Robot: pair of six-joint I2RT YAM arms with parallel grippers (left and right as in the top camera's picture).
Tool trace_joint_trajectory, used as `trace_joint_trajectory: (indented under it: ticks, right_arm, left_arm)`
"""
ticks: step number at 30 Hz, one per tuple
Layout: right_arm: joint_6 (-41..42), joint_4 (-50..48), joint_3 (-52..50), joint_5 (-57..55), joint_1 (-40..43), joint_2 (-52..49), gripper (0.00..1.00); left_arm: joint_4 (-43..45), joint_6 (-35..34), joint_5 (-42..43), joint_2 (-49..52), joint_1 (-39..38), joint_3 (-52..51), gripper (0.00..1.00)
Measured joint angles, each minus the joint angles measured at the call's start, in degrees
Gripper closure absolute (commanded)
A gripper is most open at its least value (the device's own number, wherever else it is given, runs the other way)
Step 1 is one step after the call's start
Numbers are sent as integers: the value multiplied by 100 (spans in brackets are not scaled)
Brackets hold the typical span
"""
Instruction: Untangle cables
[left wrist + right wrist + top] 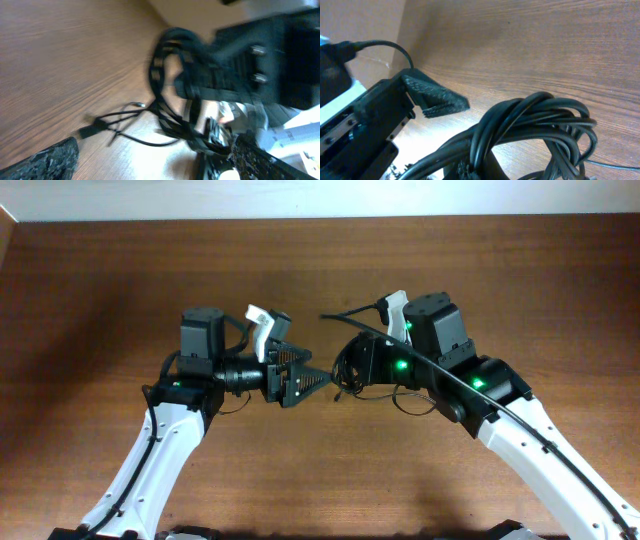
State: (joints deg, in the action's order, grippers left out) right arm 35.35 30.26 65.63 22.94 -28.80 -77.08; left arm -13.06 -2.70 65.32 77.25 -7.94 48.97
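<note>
Cables [532, 120] at centre of overhead frame: bunched loop, right gripper [362, 365] clenched on it. Left gripper [312, 377] just beside, jaws spread, empty. Cords look light, limp, slick. Likely best hold: plug-end strand [95, 129] on table [120, 280].

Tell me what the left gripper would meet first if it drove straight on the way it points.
Probably the looped bundle of thin black cables held by the right gripper, just ahead; depth is unclear.
</note>
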Motion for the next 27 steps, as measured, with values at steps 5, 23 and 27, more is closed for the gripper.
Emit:
trace_joint_trajectory:
  ticks: [5,23,27]
  right_arm:
    - [-153,332,-2,-745,0,0,96]
    - [109,452,-17,-898,98,0,96]
    - [42,704,-17,-782,125,0,96]
  left_arm:
    - [-2,1152,1233,0,0,0,32]
    - [1725,-2114,-4478,-26,-2205,-11,96]
    - [2044,-2159,-4325,203,-2253,-13,100]
